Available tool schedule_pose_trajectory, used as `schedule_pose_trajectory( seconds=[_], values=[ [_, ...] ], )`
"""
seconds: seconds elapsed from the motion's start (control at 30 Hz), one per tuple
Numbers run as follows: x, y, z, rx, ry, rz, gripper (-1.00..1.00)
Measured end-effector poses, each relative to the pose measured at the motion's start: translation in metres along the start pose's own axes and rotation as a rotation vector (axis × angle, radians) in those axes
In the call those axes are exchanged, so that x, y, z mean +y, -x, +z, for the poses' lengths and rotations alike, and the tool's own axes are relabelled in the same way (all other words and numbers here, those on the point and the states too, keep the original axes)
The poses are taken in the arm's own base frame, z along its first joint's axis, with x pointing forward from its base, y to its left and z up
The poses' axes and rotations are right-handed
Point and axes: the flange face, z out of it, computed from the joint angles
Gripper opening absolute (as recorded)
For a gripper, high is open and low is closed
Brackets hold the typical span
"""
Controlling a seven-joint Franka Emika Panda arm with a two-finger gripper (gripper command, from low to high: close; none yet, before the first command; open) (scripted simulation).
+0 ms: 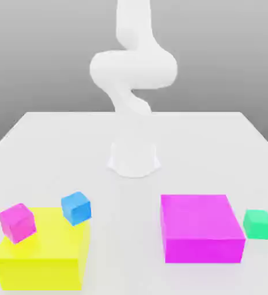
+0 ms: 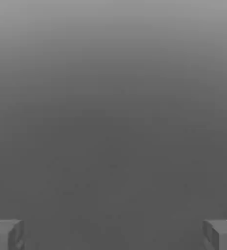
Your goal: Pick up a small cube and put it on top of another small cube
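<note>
1. While gripper (image 2: 113,234) jaws sit spread wide holding nothing, small pink cube (image 1: 17,222) rests on yellow block (image 1: 41,262), far left in the exterior view.
2. Blue cube (image 1: 76,207) at block's right corner.
3. Magenta block (image 1: 202,227).
4. Green cube (image 1: 257,223) just beside it.

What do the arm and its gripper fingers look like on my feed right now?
The arm is plain glossy white with rounded, bulbous segments, rising from a round white base. No cables or markings show. The gripper has blocky grey fingers with white upper faces.
</note>
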Motion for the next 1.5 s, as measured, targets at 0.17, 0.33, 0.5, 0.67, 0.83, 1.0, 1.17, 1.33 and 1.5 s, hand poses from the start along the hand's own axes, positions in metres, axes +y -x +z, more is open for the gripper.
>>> schedule_pose_trajectory(
  seconds=[0.17,0.33,0.5,0.67,0.83,1.0,1.17,1.33,1.5],
  values=[
    [-0.03,0.058,0.104,-0.195,0.004,-0.245,0.0],
    [-0.047,0.144,0.19,-0.367,0.009,-0.495,0.0],
    [-0.046,0.246,0.256,-0.522,0.019,-0.755,0.0],
    [-0.024,0.359,0.299,-0.665,0.028,-1.043,0.0],
    [0.022,0.442,0.333,-0.77,0.055,-1.28,0.0],
    [0.051,0.475,0.374,-0.781,0.057,-1.304,-1.0],
    [0.051,0.475,0.374,-0.782,0.059,-1.304,-1.0],
    [0.039,0.464,0.356,-0.781,0.059,-1.306,-1.0],
    [0.031,0.382,0.346,-0.759,0.103,-1.208,-1.0]
  ],
)
